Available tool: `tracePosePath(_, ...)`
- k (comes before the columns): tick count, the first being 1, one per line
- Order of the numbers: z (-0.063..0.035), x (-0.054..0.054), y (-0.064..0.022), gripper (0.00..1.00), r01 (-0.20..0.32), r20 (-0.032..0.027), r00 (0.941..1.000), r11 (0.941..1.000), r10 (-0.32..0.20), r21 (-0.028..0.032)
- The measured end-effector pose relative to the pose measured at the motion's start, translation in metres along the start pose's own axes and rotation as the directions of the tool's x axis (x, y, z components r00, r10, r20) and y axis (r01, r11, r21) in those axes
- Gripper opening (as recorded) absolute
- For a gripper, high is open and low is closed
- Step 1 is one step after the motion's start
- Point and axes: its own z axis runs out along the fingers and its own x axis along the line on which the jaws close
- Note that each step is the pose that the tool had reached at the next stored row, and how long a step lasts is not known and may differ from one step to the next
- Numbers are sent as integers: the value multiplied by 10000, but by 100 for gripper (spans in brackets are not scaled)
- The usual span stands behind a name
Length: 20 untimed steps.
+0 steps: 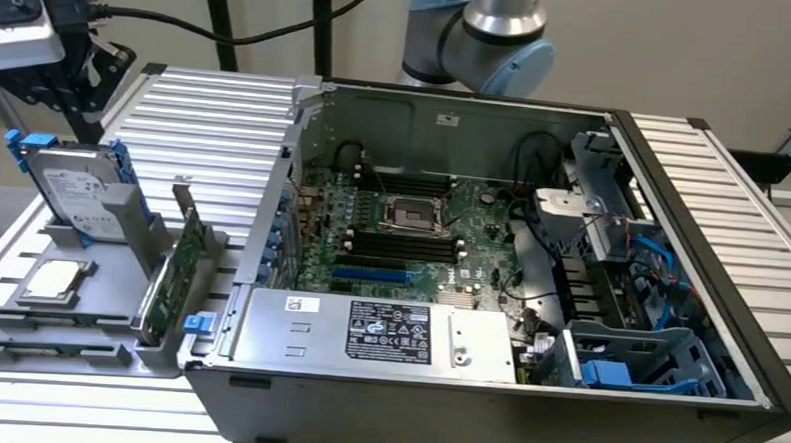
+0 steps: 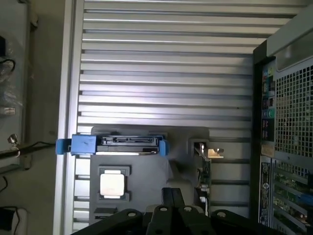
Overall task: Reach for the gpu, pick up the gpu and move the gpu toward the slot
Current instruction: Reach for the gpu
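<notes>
The dark tool (image 2: 173,203) hangs over the grey holder (image 2: 178,147). I cannot tell if it is open or closed. The gpu (image 1: 173,272) stands on its edge in the holder, just beside the open computer case (image 1: 494,416). All sit on a silver ribbed bench (image 1: 227,124). A plain pale wall (image 1: 671,43) is behind.

gpu (image 1: 166,282) upright in holder (image 1: 29,351), beside computer case (image 1: 494,426).
</notes>
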Motion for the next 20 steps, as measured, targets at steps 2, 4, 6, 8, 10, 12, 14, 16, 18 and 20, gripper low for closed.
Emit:
tracePosePath(2,-1,-53,-54,11,2,-1,10000,10000,-2,0)
tracePosePath(4,1,-104,-112,11,0,0,10000,10000,0,0)
tracePosePath(6,8,-141,-172,11,1,-1,10000,10000,-1,0)
tracePosePath(8,24,-168,-239,11,1,0,10000,10000,-1,1)
tracePosePath(10,42,-194,-302,11,0,1,10000,10000,0,0)
tracePosePath(12,60,-221,-361,11,1,-1,10000,10000,-1,1)
tracePosePath(14,84,-255,-408,11,0,4,10000,10000,0,-1)
tracePosePath(16,115,-316,-437,11,0,7,10000,10000,0,2)
tracePosePath(18,150,-389,-456,11,2,11,10000,10000,-2,4)
tracePosePath(20,183,-448,-473,11,1,15,10000,10000,-1,6)
